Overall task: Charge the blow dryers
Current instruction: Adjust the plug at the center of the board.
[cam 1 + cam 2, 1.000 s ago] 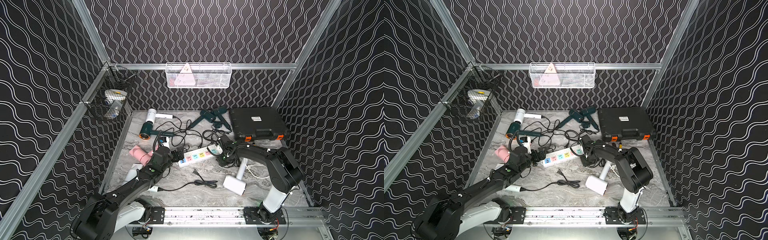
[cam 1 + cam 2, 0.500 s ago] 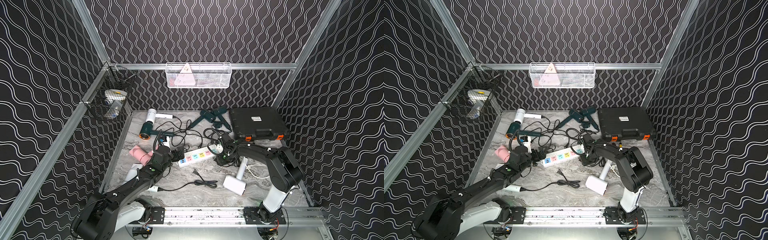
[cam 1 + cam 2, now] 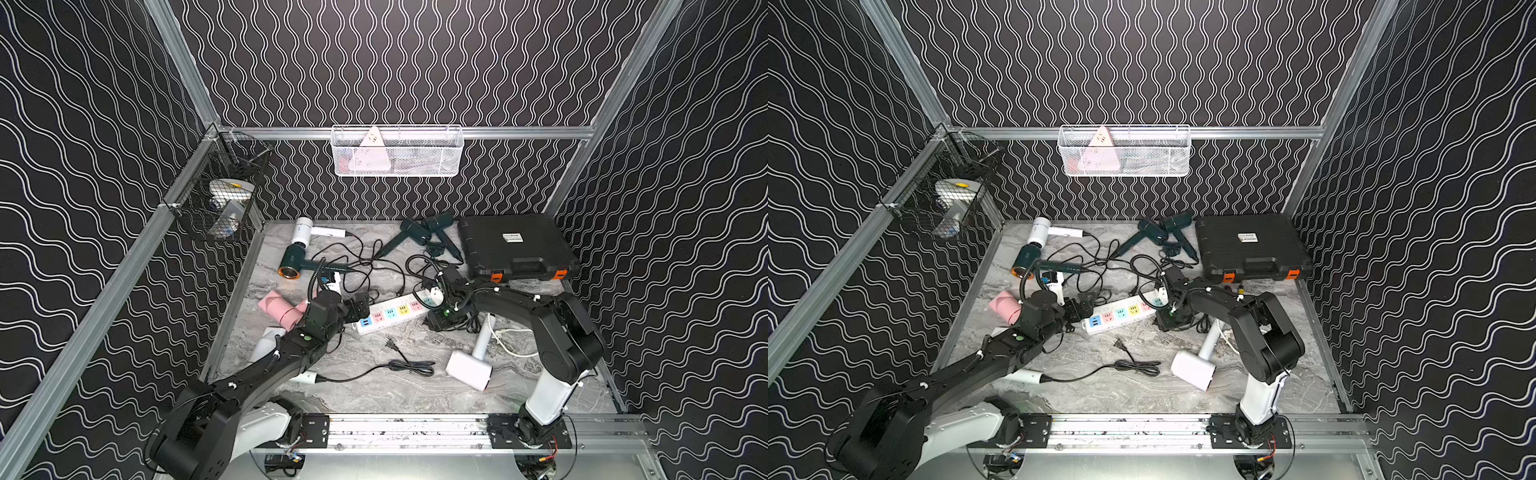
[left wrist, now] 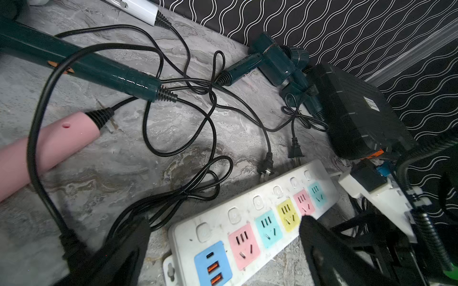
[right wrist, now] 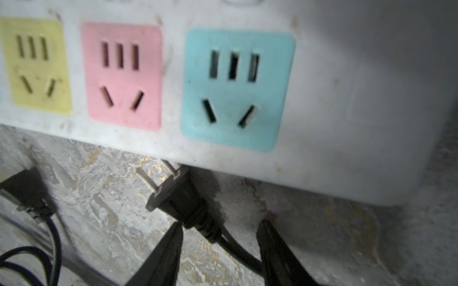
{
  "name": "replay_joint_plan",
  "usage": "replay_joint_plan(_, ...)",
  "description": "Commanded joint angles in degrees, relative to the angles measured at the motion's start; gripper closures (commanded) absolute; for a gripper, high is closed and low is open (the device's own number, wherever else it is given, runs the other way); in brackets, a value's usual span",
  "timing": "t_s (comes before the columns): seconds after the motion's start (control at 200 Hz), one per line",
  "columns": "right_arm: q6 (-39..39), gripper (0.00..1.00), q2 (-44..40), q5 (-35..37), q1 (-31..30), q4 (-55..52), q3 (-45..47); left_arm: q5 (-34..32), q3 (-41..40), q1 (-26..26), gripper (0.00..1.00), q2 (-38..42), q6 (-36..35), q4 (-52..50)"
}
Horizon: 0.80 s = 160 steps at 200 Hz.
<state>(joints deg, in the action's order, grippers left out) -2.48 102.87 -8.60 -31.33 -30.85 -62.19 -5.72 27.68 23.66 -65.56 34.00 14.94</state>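
At far left, pink dryer (image 3: pixel 275 306) lies beside left gripper (image 4: pixel 223 222), spread wide astride strip (image 3: pixel 395 312), holding nothing. Centre: all sockets (image 4: pixel 287 215) empty. Rightward, right gripper (image 5: pixel 220 224) has just widened; its jaws flank, not pinch, plug (image 5: pixel 178 198), lying prongs-out against strip's edge: apparently released, not inserted. White dryer (image 3: pixel 467 368) lies near. Tangled cords (image 4: pixel 198 118) hide which dryer owns it.

**Left arm** (image 3: pixel 266 370): matte black tubular links, white shell at base (image 3: pixel 262 424), green dot (image 3: pixel 306 338) near wrist, white cable ties, ribbed black conduit (image 3: pixel 316 274).

**Right arm** (image 3: pixel 519 303): same black links, white base column (image 3: pixel 548 395), white ties.

**Left fingers** (image 4: pixel 329 252): black, tapered, plain.
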Motion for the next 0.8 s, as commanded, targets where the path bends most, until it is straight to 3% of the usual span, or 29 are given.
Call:
replay_joint_plan(0.0, 0.91, 0.47, 0.81, 0.06, -1.11, 0.44, -0.71, 1.17, 0.91, 0.03, 0.01, -1.15, -1.3, 0.51)
replay_joint_plan(0.32, 1.88, 0.45, 1.9, 1.93, -3.65, 0.62, -1.49, 2.64, 2.11, 0.1, 0.01, -3.43, -1.73, 0.44)
replay_joint_plan(0.545, 2.22, 0.53, 3.01, 1.74, -4.08, 0.84, -1.66, 2.89, 2.94, 0.09, 0.01, -4.17, -2.14, -0.3)
replay_joint_plan(0.796, 1.95, 0.71, 3.32, 3.99, -5.38, 0.49, -1.35, 3.39, 6.41, 0.16, 0.01, -7.49, -3.4, -3.16)
